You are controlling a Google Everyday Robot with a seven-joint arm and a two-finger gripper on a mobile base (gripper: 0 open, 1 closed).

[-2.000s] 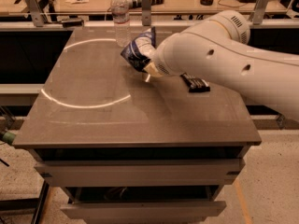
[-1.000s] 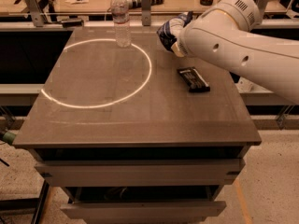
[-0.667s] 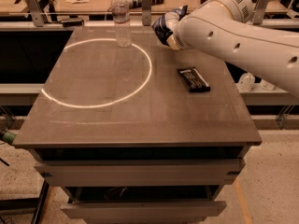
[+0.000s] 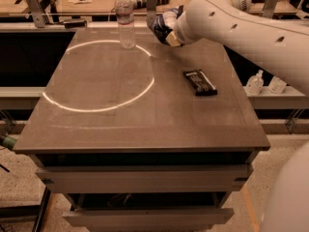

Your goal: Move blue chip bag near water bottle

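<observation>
Just right of the water bottle (image 4: pixel 126 19), the tool (image 4: pixel 169 33) grips the blue chip bag (image 4: pixel 161 23) above the table (image 4: pixel 145 124); risk: arm (image 4: pixel 236 21) swings too close & tips bottle, or bag slips.

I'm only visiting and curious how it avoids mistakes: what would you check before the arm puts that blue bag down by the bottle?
1. Bag held firmly: ok. The gripper, over the table's far edge, is shut on the blue chip bag.
2. Water bottle upright: ok. It stands just left of the bag in the camera view.
3. Bare table between bag and bottle: ok. Nothing lies in that gap.
4. Black packet out of the path: ok. It lies nearer the camera, away from the bottle.
5. Bag's height above the tabletop: cannot tell.
</observation>
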